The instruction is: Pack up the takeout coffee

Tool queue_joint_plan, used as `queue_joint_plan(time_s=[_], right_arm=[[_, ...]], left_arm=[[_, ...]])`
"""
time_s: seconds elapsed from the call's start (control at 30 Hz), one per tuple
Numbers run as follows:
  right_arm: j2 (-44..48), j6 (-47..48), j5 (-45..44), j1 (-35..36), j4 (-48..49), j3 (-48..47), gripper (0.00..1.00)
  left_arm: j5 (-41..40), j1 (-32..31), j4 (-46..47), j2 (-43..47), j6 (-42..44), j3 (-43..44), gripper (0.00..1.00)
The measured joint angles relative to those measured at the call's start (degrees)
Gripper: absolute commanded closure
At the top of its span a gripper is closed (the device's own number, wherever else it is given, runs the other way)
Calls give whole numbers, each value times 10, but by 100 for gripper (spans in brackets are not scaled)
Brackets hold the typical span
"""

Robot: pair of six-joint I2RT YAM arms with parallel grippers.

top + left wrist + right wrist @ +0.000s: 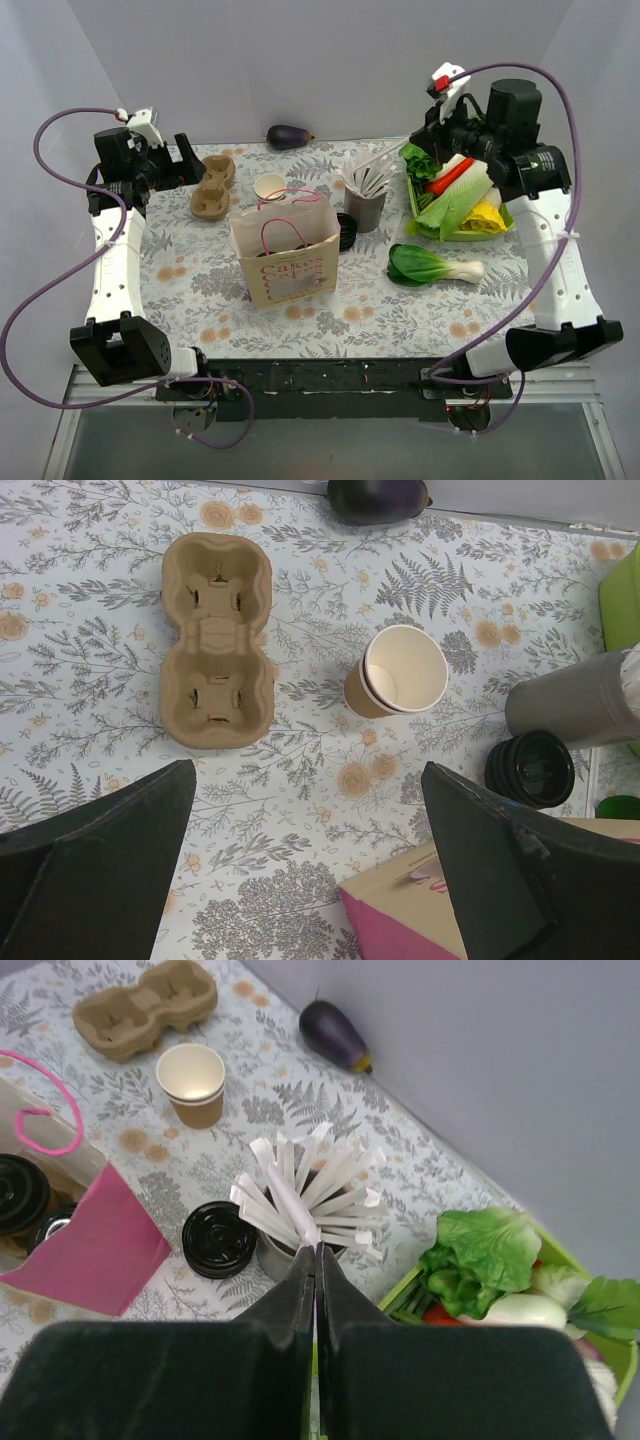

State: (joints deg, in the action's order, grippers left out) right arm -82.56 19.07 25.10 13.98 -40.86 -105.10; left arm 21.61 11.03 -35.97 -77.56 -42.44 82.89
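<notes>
The kraft paper cup stands without a lid on the flowered cloth, white inside; it also shows as the cup behind the paper bag. Its round black lid lies flat beside the dark grey cup of white sticks. In the bag's mouth another black lid shows. My left gripper hangs open over bare cloth, short of the cup. My right gripper is shut on the end of one white stick above the grey cup.
A tan pulp cup carrier lies at the back left, an eggplant by the back wall. A green tray of vegetables sits at the right, with a bok choy in front of it.
</notes>
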Motion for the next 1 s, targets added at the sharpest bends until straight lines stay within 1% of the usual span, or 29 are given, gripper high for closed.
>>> queue_joint_plan(time_s=[0.13, 0.3, 0.43, 0.7, 0.8, 0.83, 0.87, 0.9, 0.93, 1.0], right_arm=[[44, 11, 37, 0, 2, -17, 99], [108, 6, 116, 0, 3, -22, 99], [137, -1, 179, 0, -4, -25, 99], [138, -7, 252, 0, -60, -21, 99], [128, -7, 260, 14, -64, -2, 99], [122, -6, 258, 24, -65, 6, 93], [115, -4, 253, 39, -64, 14, 78], [106, -3, 247, 54, -64, 22, 67], [95, -1, 242, 72, -64, 28, 61], [69, -9, 228, 99, -59, 29, 58]], left_arm=[[1, 0, 0, -2, 0, 0, 2], [0, 0, 0, -18, 4, 6, 2], [-2, 0, 0, -31, 9, 19, 2], [-2, 0, 0, -35, 15, 28, 2], [-2, 0, 0, -35, 15, 28, 2], [-2, 0, 0, -35, 15, 28, 2], [-2, 0, 0, -35, 15, 28, 2], [-2, 0, 0, -35, 15, 28, 2], [-2, 0, 0, -35, 15, 28, 2], [-3, 0, 0, -35, 16, 28, 2]])
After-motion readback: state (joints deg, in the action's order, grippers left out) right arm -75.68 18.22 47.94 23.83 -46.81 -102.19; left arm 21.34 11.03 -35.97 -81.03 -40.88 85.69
